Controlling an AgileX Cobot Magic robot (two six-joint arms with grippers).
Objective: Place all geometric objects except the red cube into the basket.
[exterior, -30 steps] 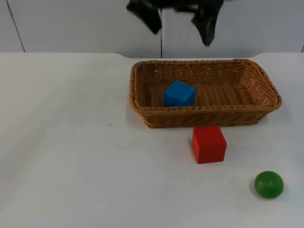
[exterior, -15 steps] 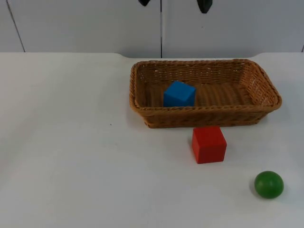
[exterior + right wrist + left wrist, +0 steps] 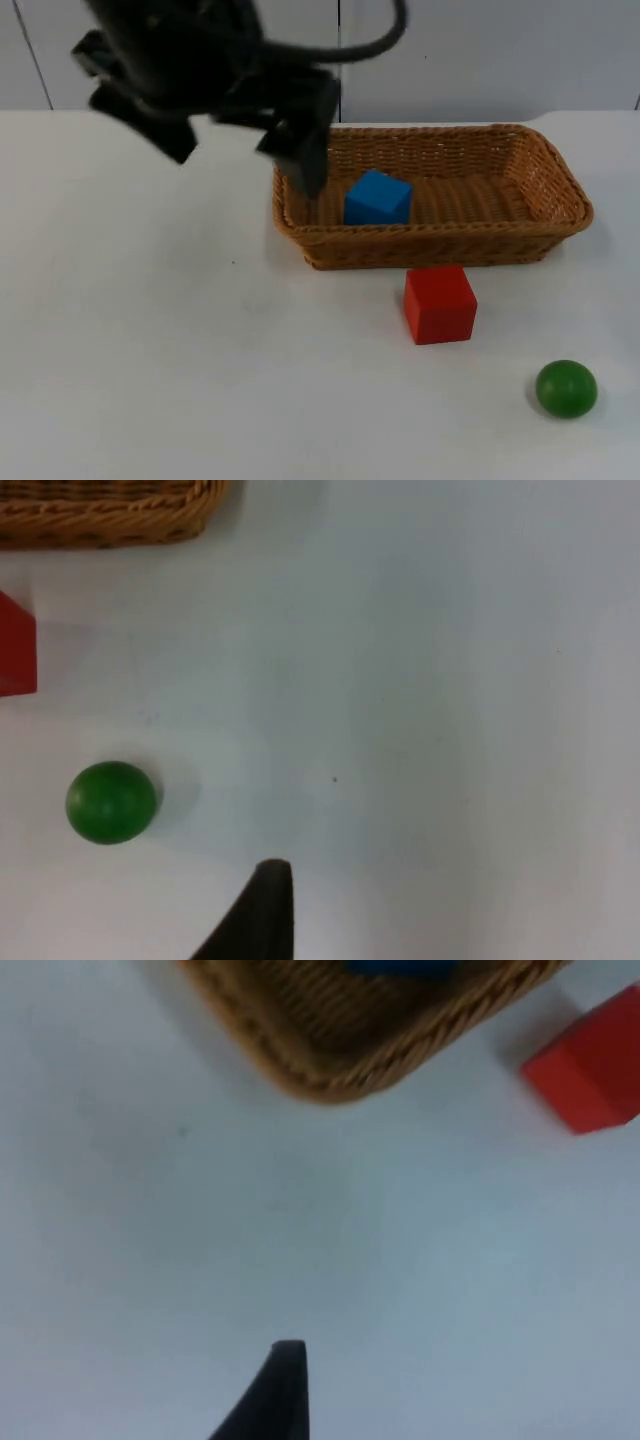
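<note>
My left gripper (image 3: 245,150) hangs wide open and empty by the basket's (image 3: 432,244) left edge. The blue block (image 3: 377,198) sits inside the basket. The red block (image 3: 440,303) sits just in front of its rim. The green ball (image 3: 566,388) lies alone on the table (image 3: 150,360) near the front right, white space all around. I cannot tell how my right gripper is set.

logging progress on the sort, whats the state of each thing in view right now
blue cube: inside the basket
basket: upright on the table, holding one cube
red cube: on the table, just in front of the basket
green ball: on the table, not yet in the basket
left gripper: above the basket's left end, holding nothing
</note>
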